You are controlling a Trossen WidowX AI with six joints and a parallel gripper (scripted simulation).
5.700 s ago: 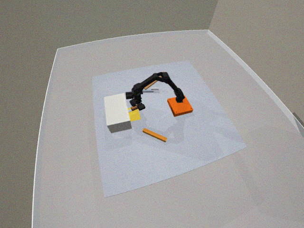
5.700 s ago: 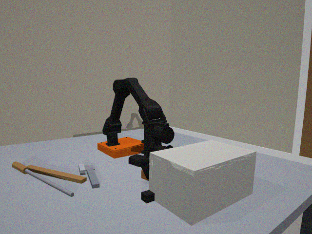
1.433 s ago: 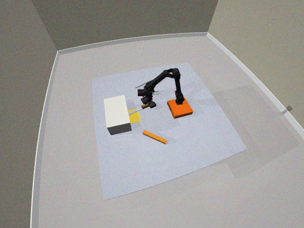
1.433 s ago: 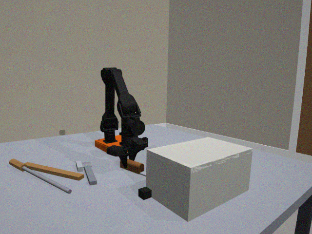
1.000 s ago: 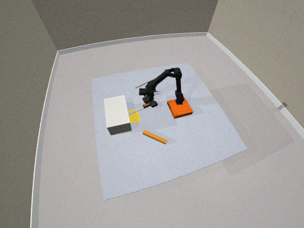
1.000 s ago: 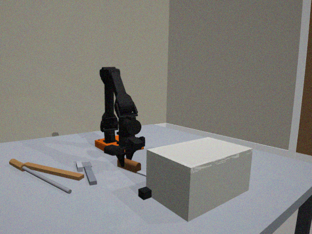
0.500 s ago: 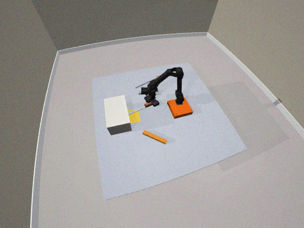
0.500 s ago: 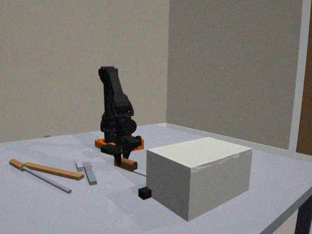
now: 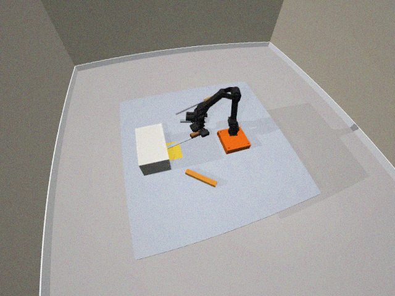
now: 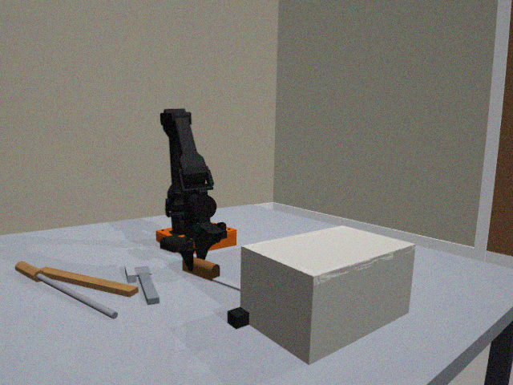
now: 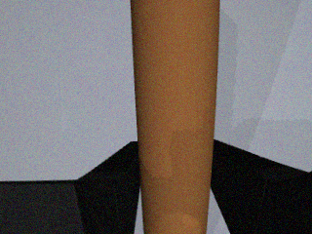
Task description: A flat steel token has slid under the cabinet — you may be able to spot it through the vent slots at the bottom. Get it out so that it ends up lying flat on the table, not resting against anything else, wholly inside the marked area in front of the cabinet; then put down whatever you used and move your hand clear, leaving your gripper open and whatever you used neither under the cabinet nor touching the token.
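My gripper (image 9: 199, 131) (image 10: 196, 264) (image 11: 171, 148) is shut on the brown handle (image 9: 194, 135) (image 10: 207, 268) (image 11: 175, 73) of a thin-rod tool. Its thin grey rod (image 9: 180, 143) (image 10: 227, 285) points toward the front of the white cabinet (image 9: 151, 143) (image 10: 331, 257). The rod's far end is near the cabinet's front edge, over the yellow marked area (image 9: 176, 153); I cannot tell whether the tip reaches beneath. The marked area lies against the cabinet's front and is partly hidden by it. The steel token cannot be made out in any view, and the vent slots are not visible.
A grey rod with a wooden handle (image 9: 191, 107) (image 10: 78, 296), a wooden bar (image 10: 90, 282) and grey flat pieces (image 10: 148, 285) lie to one side. An orange bar (image 9: 200, 177) lies on the other side. A small black cube (image 10: 238, 318) is by the cabinet.
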